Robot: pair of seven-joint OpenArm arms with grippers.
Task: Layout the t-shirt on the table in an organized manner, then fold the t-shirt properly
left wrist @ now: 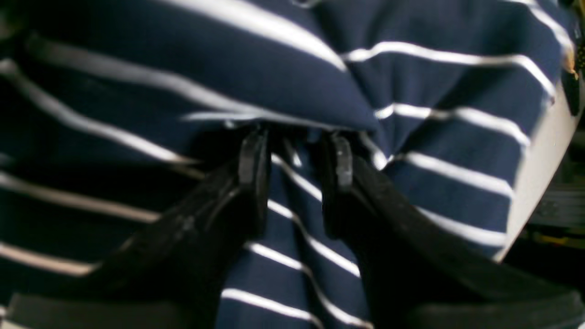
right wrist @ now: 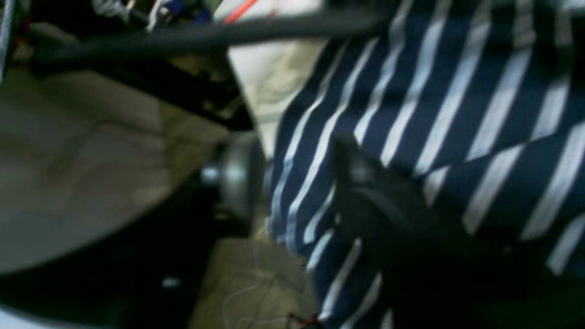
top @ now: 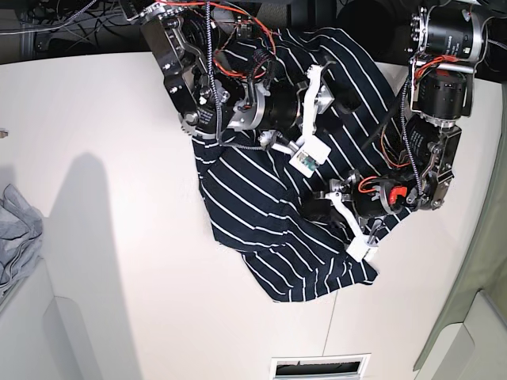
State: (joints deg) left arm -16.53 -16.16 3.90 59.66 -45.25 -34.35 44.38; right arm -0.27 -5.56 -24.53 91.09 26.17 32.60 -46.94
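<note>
Fingers first: on my left wrist feed, the left gripper has its two black fingers set a narrow gap apart, with a bunched ridge of the t-shirt running up between them. The cloth fills the gap, but the fingers are still part open, so I do not read this as a pinch on the fabric. A soft fold of navy cloth bulges just above the fingertips.

On my right wrist feed the picture is badly blurred. I make out one dark finger of the right gripper lying over striped cloth, but I cannot find its partner, so I cannot tell whether those fingers are wide or narrow, or whether they hold anything.

Moving outward, the base view shows the left arm coming down on that view's right, its tip sunk into the shirt's right-hand part. The right arm reaches in from the top left, its end held in the air above the upper middle of the shirt.

The shirt itself is crumpled and unfolded, lying on the cream counter toward the far edge, with its upper part bunched under both arms and its lower hem pointing toward the near side. Its white stripes run in several directions across the folds. A light grey garment sits at the counter's left edge, well apart from the shirt.
</note>
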